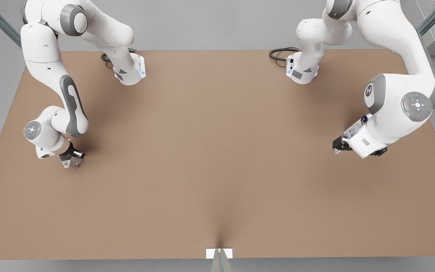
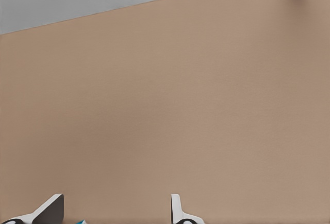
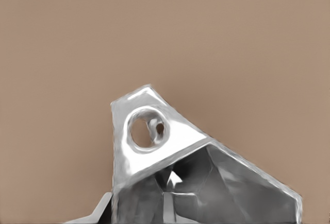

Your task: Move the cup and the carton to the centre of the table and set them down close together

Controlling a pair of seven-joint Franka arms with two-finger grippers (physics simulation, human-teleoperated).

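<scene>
Light-brown desk (image 1: 217,158): the right end effector (image 1: 72,163), at the front view's left, pinches the cup (image 3: 206,177). The left end effector (image 2: 116,211), at that view's right, is spread, a blue sliver between its fingers.

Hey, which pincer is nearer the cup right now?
Right. The right pincer is on the cup, at the front view's left; the left pincer hangs far across the table, at the front view's right.
</scene>
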